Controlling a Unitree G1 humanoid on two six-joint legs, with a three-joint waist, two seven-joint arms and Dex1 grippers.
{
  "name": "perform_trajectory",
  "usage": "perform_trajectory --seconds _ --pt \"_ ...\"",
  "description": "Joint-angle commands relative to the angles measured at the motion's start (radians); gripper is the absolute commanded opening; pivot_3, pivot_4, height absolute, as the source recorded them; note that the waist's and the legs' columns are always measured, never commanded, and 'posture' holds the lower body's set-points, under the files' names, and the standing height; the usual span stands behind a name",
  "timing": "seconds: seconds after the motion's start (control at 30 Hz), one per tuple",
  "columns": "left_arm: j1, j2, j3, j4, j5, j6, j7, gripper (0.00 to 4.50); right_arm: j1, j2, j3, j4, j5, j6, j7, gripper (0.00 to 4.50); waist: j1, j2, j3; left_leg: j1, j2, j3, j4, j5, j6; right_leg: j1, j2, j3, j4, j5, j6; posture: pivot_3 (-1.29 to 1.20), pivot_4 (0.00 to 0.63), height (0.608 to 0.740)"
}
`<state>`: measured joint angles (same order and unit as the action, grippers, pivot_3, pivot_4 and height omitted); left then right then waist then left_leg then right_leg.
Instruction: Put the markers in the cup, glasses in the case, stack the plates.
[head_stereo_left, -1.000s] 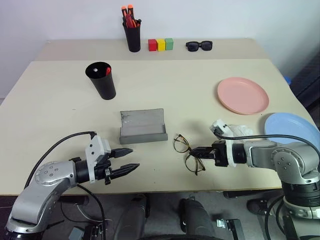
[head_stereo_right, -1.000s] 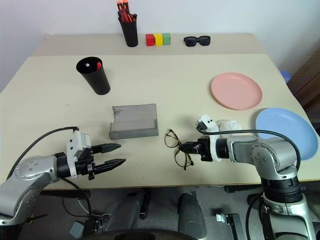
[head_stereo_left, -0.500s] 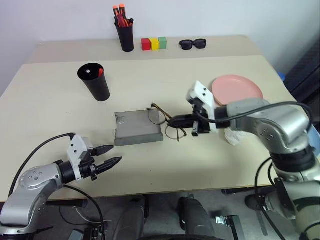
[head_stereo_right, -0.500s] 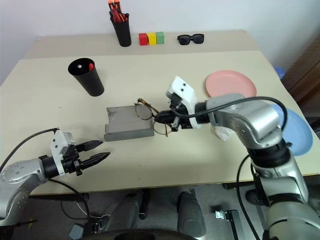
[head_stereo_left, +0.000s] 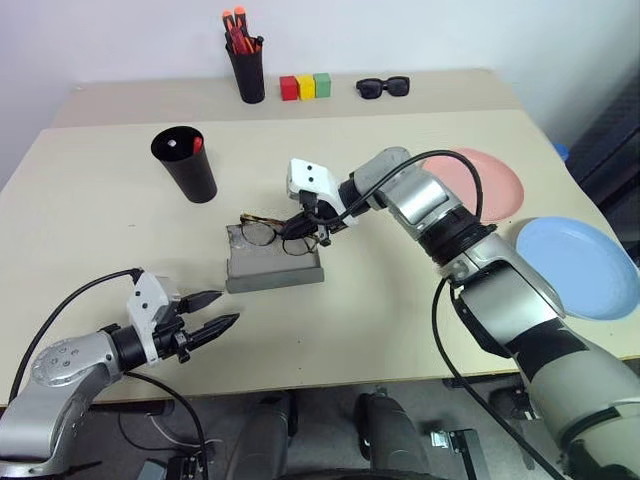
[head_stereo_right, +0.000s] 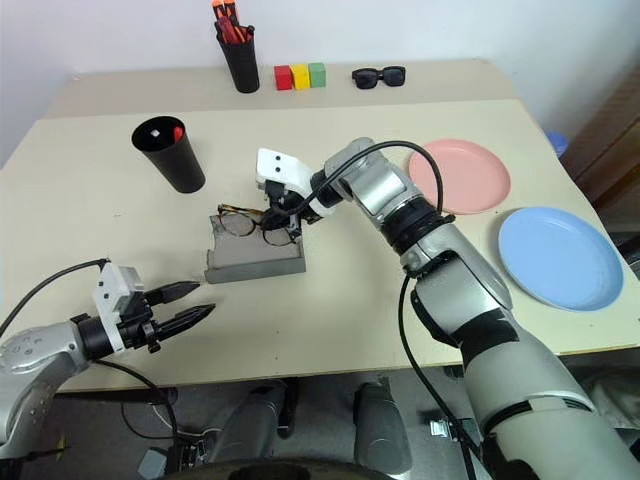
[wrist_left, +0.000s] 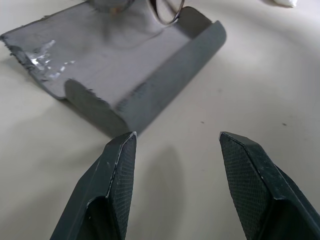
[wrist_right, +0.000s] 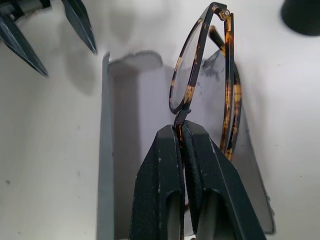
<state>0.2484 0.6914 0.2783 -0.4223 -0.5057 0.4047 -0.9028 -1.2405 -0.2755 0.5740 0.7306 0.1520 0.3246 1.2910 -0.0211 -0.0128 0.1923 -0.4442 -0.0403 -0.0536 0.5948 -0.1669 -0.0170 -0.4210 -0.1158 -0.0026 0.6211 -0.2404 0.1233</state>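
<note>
Table (head_stereo_left: 420, 300): glasses (head_stereo_left: 268, 233) now over the case (head_stereo_left: 275, 262), pinched in right tool (wrist_right: 181, 131); left tool (head_stereo_left: 216, 311) apart.

Sitting on the tabletop (head_stereo_left: 420, 300): two plates, one pink (head_stereo_left: 495, 182) and one blue (head_stereo_left: 578, 252); two black cups (head_stereo_left: 186, 164); three coloured blocks (head_stereo_left: 305, 86); one pair of sunglasses (head_stereo_left: 383, 88); one grey case (head_stereo_left: 272, 262). Held above the case in the right gripper: one pair of tortoiseshell-framed glasses (head_stereo_left: 270, 234).

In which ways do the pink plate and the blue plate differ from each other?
The pink plate is salmon coloured; the blue plate is light blue. The pink plate lies farther back on the table, while the blue plate lies nearer the front right edge. The right arm's cable crosses in front of the pink plate; the blue plate is fully visible. Both are round, flat and similar in size.
</note>
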Motion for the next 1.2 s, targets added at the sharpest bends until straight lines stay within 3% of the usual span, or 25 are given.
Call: perform_trajectory --seconds 0.03,0.37,0.63,0.73,0.77,0.83,0.97,1.2 --pt "0.04 -0.012 0.064 -0.057 -0.026 -0.014 0.025 2.71 -0.046 0.028 -0.016 0.072 -0.055 -0.104 0.084 0.07 -0.001 0.0 0.0 0.0 0.0 0.0 0.0 0.0 0.0 0.0 0.0 0.0 0.0 0.0 0.0 0.0 0.15 0.74" --pt "0.054 -0.011 0.1 -0.062 -0.033 -0.019 0.04 2.71 -0.027 0.065 -0.036 0.123 -0.139 -0.156 0.182 0.07 -0.001 0.0 0.0 0.001 0.0 0.0 -0.001 0.001 -0.005 -0.003 0.003 0.0 0.009 -0.001 -0.002 0.0 0.15 0.74" --pt "0.0 -0.009 0.081 -0.044 -0.028 -0.021 0.055 2.71 -0.052 0.088 -0.118 0.113 -0.142 -0.136 0.137 3.98 0.0 0.0 0.0 0.001 0.0 0.0 -0.001 0.002 -0.006 -0.003 0.003 0.0 0.009 -0.001 -0.002 0.0 0.15 0.74" --pt "-0.083 -0.021 0.08 -0.023 -0.074 0.022 0.086 2.71 -0.057 0.071 -0.168 0.067 -0.137 -0.143 0.091 3.98 0.002 0.0 0.0 0.001 0.0 0.0 -0.001 0.002 -0.006 -0.003 0.003 0.0 0.009 -0.001 -0.001 0.0 0.15 0.74" --pt "-0.141 -0.026 0.076 -0.003 -0.112 0.072 0.109 2.45 -0.035 0.051 -0.185 0.014 -0.137 -0.158 0.074 4.02 0.004 0.0 0.0 0.001 0.0 0.0 -0.001 0.002 -0.006 -0.003 0.004 0.0 0.01 -0.001 -0.001 0.0 0.15 0.74" --pt "-0.251 -0.038 0.057 0.038 -0.139 0.136 0.156 1.85 0.037 0.011 -0.216 -0.123 -0.124 -0.16 0.047 4.04 0.01 0.0 0.0 0.0 0.0 -0.001 -0.001 0.003 -0.007 -0.004 0.005 -0.001 0.01 0.0 0.0 0.0 0.15 0.74" --pt "-0.439 -0.064 -0.011 0.118 -0.097 0.17 0.226 0.02 0.235 -0.071 -0.276 -0.444 -0.097 -0.09 -0.02 4.04 0.011 -0.003 -0.002 0.001 -0.001 -0.002 0.0 0.004 -0.007 0.001 0.005 -0.002 0.01 0.0 0.001 0.0 0.15 0.74" --pt "-0.776 -0.099 -0.198 0.377 0.028 0.27 0.29 0.02 0.593 -0.147 -0.417 -0.947 -0.045 0.115 -0.248 4.04 0.002 -0.003 -0.001 0.001 -0.001 -0.001 0.002 0.004 -0.007 0.002 0.006 -0.001 0.012 0.001 0.001 0.0 0.15 0.74"
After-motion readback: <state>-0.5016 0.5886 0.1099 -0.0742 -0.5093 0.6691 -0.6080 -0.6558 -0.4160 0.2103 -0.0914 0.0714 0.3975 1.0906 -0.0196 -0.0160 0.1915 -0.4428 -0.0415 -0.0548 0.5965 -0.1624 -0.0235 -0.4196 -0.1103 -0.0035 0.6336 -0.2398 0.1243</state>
